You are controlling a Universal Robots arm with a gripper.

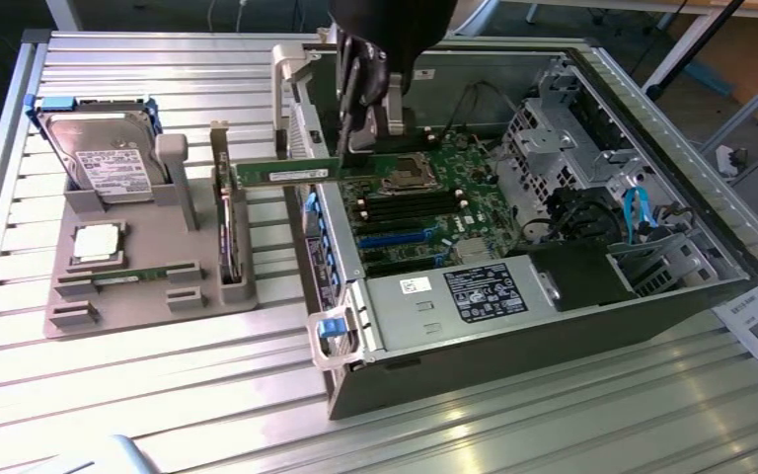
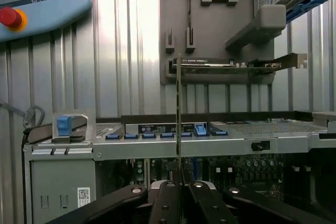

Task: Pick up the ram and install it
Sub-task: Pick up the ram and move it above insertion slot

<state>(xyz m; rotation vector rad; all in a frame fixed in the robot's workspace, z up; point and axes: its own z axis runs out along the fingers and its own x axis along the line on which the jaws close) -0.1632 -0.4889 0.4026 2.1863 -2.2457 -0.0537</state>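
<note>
Two RAM sticks, one hard drive, one processor chip, one expansion card and one gray holder in the exterior view's left half; one open computer case right; one gripper upper centre.

Claw is matte black: two narrow inner fingers flanked by two broader outer linkage bars, each with a small round silvery pin or screw head. In the exterior view the wrist housing above it reads as a dark rounded body, possibly black.
</note>
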